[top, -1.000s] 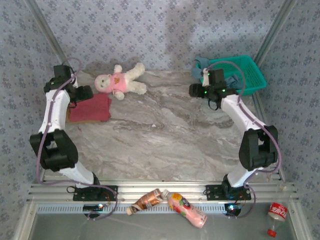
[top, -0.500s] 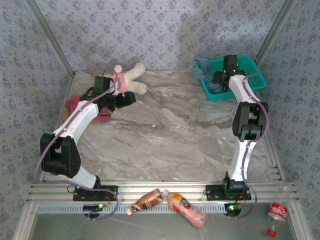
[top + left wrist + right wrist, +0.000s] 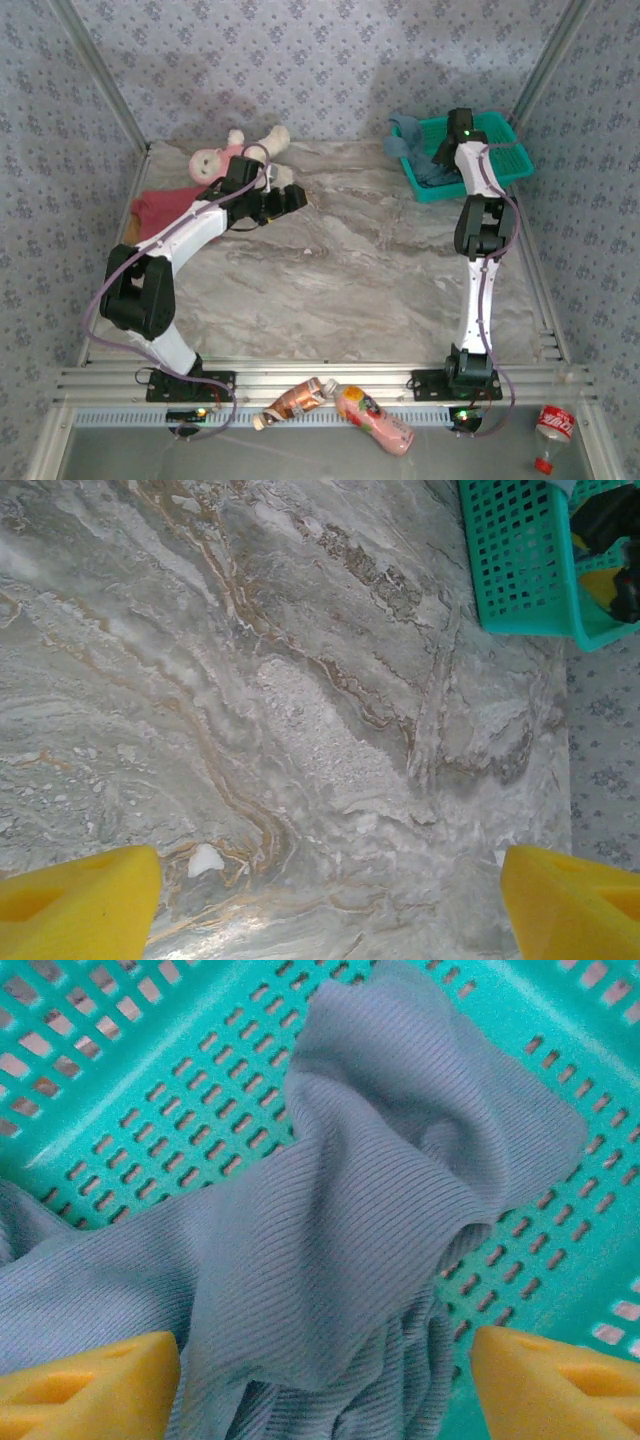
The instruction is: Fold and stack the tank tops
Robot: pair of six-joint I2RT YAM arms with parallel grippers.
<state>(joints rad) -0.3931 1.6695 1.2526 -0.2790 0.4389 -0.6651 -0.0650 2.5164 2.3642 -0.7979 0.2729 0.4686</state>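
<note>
Nearest the bases, the left arm reaches out over the bare middle of the marble surface [image 3: 300, 730]. Its jaws stand wide open with nothing between them, the yellow pads [image 3: 80, 900] far apart at the corners of its wrist view. Just behind and to its left, the dark red tank top [image 3: 160, 208] lies flattened near the surface's left edge, beside the white plush doll [image 3: 210, 160]. Farthest back, at the right corner, the right arm stretches nearly straight into the teal lattice basket [image 3: 500, 165]. Its jaws are open and pointing down, gripping nothing. The dusty blue tank top [image 3: 330, 1230] is bunched on the basket floor directly under them. Its thickest ridge runs up between the two pads [image 3: 90, 1390] and bends toward the upper right of the wrist view. The open jaws therefore straddle that fold roughly crosswise. The right arm is plainly the nearer one, and a short descent before closing looks enough to pinch the ridge rather than the basket's lattice.
</note>
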